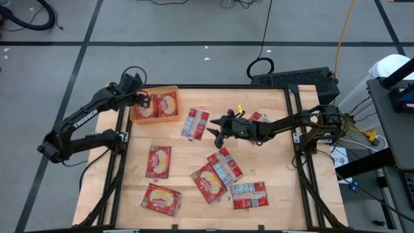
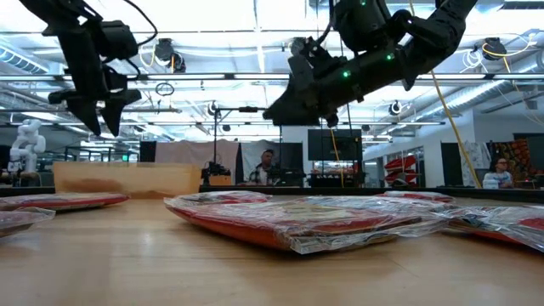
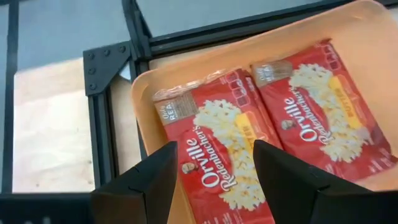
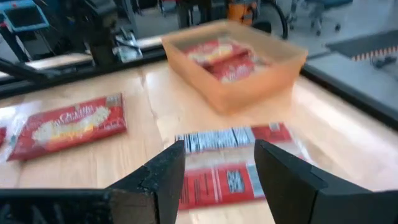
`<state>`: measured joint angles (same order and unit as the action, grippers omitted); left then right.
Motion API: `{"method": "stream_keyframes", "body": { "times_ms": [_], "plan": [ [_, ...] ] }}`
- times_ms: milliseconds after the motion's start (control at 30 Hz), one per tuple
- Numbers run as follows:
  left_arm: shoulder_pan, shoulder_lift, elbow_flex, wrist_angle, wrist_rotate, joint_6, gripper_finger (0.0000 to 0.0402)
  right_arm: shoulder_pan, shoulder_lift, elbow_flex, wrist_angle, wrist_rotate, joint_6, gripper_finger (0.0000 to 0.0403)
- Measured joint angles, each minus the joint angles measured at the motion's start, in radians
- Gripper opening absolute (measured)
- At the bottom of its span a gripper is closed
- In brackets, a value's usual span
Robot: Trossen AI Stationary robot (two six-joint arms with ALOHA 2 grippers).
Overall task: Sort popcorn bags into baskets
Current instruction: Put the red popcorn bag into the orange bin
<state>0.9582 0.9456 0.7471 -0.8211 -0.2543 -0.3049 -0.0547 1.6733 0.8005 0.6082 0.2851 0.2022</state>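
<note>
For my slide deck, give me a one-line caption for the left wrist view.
Open left gripper hovers over two popcorn bags lying side by side in the orange bin.

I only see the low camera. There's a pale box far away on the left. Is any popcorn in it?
Observer: Yes, two red popcorn bags lie side by side in the orange bin.
Operator: Is the pincer up there holding one?
Observer: No, the left pincer hangs open and empty above the bin.
Operator: What about the other arm?
Observer: The right pincer is open too, over a bag lying back side up near the bin.
</note>
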Motion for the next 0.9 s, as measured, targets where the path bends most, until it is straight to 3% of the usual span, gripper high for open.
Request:
{"method": "stream_keyframes", "body": {
  "times_ms": [200, 433, 667, 900],
  "plan": [
    [-0.107, -0.058, -0.001, 0.026, 0.025, 0.079, 0.0214, -0.001, -0.023, 0.000, -0.169, 0.004, 0.105, 0.0187],
    [-0.356, -0.098, -0.001, 0.207, 0.094, 0.103, 0.0214, -0.059, -0.188, 0.000, -0.548, 0.002, 0.303, 0.0194],
    [-0.570, -0.078, -0.083, 0.442, 0.096, 0.139, 0.0214, -0.098, -0.308, 0.000, -0.945, -0.007, 0.361, 0.0219],
    [-0.736, -0.069, -0.215, 0.747, 0.096, 0.187, 0.0214, -0.065, -0.287, -0.001, -1.211, -0.083, 0.279, 0.0240]
  ]
}}
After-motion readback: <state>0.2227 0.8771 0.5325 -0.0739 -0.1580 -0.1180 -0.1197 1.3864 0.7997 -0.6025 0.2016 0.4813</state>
